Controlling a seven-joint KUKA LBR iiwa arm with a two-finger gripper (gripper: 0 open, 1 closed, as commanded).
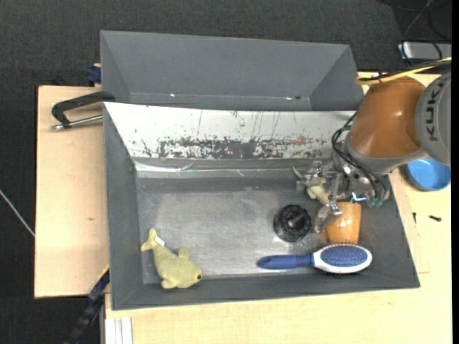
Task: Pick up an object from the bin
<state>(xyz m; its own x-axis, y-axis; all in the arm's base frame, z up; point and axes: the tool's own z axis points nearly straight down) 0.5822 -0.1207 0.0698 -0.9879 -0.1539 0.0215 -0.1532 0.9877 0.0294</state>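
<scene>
The end effector (330,196) is found low at about 3 o'clock in the bin (215,213), right over an orange rounded thing (344,226). A black round knob-like piece (292,221) is sat just beside that, at its 9 o'clock. How far it's opened, or whether anything's gripped, can't be told tbh. A blue-handled brush (319,259) is laid at 5 o'clock and a yellow plush toy (172,267) at 7.

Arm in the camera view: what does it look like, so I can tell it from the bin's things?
A rounded orange cover on the wrist, a grey link with dark lettering behind it, black cables looping beneath, and a silvery metal gripper at the tip.
</scene>
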